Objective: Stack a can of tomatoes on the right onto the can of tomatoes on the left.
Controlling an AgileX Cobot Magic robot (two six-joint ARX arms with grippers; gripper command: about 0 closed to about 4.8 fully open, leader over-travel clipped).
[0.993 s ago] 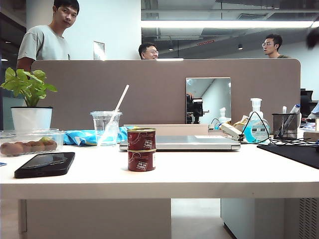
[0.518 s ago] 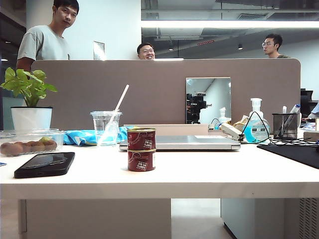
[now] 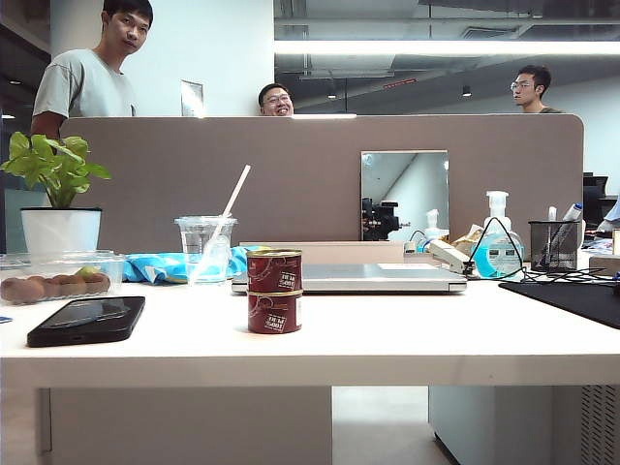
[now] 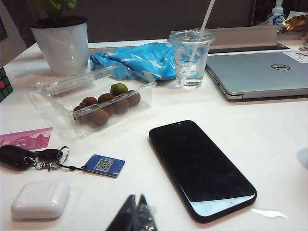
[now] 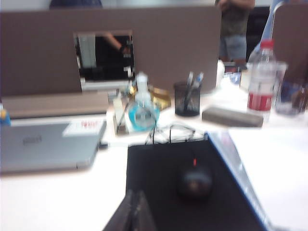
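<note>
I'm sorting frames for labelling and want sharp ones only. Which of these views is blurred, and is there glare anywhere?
Right wrist view: soft throughout, with the mouse and pen cup smeared; the shut right gripper is hazy. Left wrist view: sharp, a bright reflection on the phone; the left gripper is crisp, shut. Exterior view: sharp on the stacked cans, with the ceiling light strip blown out.

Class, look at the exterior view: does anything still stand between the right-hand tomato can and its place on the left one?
Nothing visible does: the upper can already sits on the lower can, with neither end effector near them.
</note>
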